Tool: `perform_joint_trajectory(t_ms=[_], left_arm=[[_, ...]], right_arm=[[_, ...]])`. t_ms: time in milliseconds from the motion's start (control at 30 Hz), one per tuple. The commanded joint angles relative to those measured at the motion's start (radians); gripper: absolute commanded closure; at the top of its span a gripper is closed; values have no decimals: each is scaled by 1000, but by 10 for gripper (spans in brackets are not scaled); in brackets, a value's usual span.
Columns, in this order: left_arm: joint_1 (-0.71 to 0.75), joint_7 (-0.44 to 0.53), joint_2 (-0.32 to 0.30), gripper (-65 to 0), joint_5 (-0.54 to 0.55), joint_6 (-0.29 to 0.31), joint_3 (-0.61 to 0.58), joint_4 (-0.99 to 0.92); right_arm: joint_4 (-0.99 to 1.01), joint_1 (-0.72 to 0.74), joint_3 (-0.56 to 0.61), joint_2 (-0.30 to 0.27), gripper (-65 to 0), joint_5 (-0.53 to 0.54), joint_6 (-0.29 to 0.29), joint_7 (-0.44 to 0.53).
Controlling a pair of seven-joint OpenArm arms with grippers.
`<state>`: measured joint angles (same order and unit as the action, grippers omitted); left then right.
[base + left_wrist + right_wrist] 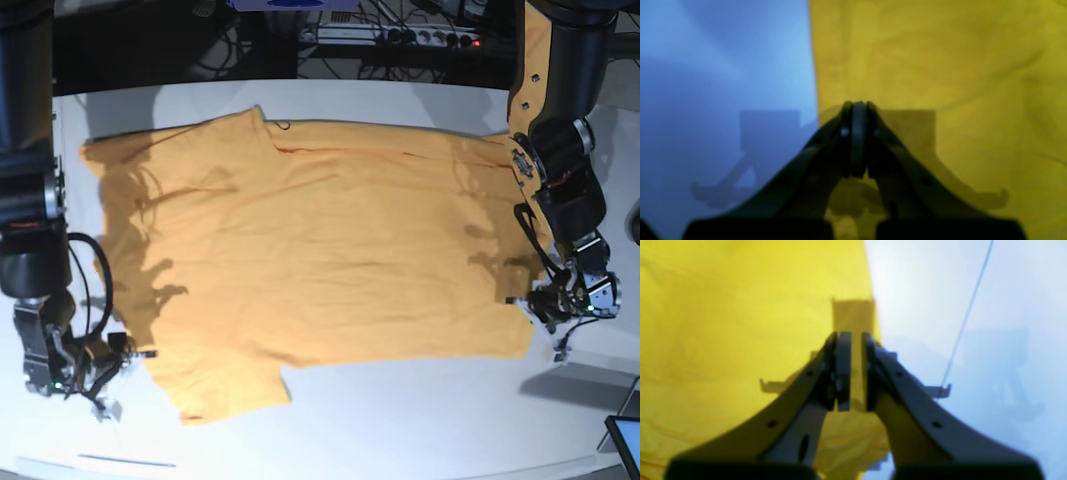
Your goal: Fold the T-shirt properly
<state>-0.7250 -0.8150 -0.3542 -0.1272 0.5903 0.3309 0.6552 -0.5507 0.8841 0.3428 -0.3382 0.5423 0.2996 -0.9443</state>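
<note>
The left gripper [858,140] fills the bottom of its wrist view, its dark jaws clenched tight together with nothing between them, poised over the edge where yellow cloth meets the pale surface. The right gripper [853,371] sits as close to its own camera; its jaws stand a narrow slit apart, yellow fabric visible through the gap, though whether they pinch any cloth cannot be told.

Largest of all is the white worktop [400,420], which spans the whole base view. On it lies the T-shirt [310,250], orange-yellow, spread nearly flat and covering most of the middle of the worktop. One short sleeve [225,390] juts toward the near edge at lower left, and the far edge shows a small folded-up corner near the collar. Soft wrinkles and arm shadows cross the cloth.

The right arm [35,230] rises along the left side of the base view, its gripper low beside the shirt's near left corner. The left arm [560,170] comes down on the right side, its gripper at the shirt's right edge.

Beyond the far edge of the worktop, a power strip [400,37] and loose cables [225,50] lie in the dark.
</note>
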Motion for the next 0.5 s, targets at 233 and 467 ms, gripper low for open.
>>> perform_joint_trajectory(t_ms=[233, 467], left_arm=[[-112, 23, -32, 0, 10, -7, -149, 10], [-103, 23, -26, 0, 14, -7, -197, 10]], right_arm=[[5, 40, 0, -9, -83, 5, 25, 14], [5, 42, -3, -14, -287, 9, 71, 14]])
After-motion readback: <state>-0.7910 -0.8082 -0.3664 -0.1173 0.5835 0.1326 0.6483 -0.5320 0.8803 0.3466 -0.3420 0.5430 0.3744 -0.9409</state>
